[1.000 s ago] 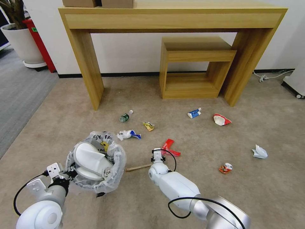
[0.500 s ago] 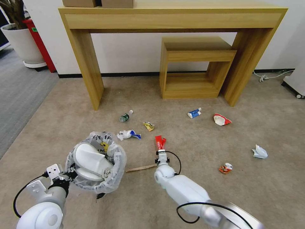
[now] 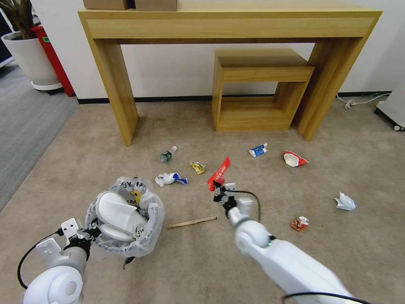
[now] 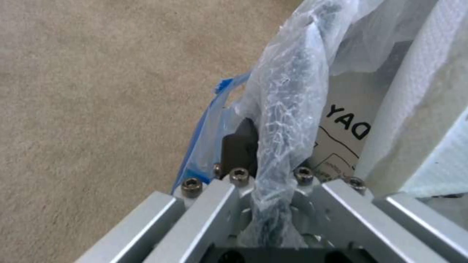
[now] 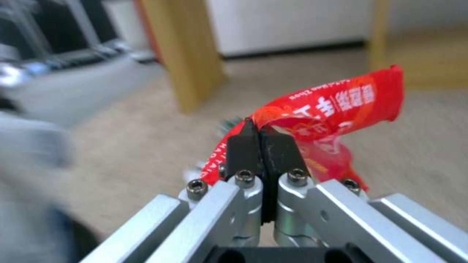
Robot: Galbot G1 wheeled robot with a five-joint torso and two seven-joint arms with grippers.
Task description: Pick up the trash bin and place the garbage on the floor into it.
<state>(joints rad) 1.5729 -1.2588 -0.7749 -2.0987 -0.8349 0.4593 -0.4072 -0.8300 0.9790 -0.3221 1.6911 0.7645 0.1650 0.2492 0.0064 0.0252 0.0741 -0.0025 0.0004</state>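
Observation:
The trash bin point(image 3: 145, 236), lined with a crinkly clear bag, hangs at the lower left with two white slippers point(image 3: 114, 211) inside. My left gripper point(image 3: 90, 232) is shut on its bagged rim point(image 4: 283, 120). My right gripper point(image 3: 218, 190) is shut on a strip of red paper point(image 3: 220, 173), held up above the floor point(image 3: 261, 190); the wrist view shows the red paper point(image 5: 331, 106) pinched between the black pads point(image 5: 244, 149). Garbage lies around: a wooden stick point(image 3: 192, 222), a small bottle point(image 3: 167, 154), a yellow wrapper point(image 3: 197, 167), a white-blue wrapper point(image 3: 169, 179), a blue-white tube point(image 3: 257, 150).
A crushed can point(image 3: 299, 223), a white paper wad point(image 3: 345, 202) and a red-white wrapper point(image 3: 293, 158) lie to the right. A wooden console table point(image 3: 228, 25) with a smaller table point(image 3: 261, 84) under it stands at the back. A white plant pot point(image 3: 29, 59) is far left.
My right gripper lifted the red paper off the carpet and swung right and up with it. The bin sank slightly in the left gripper.

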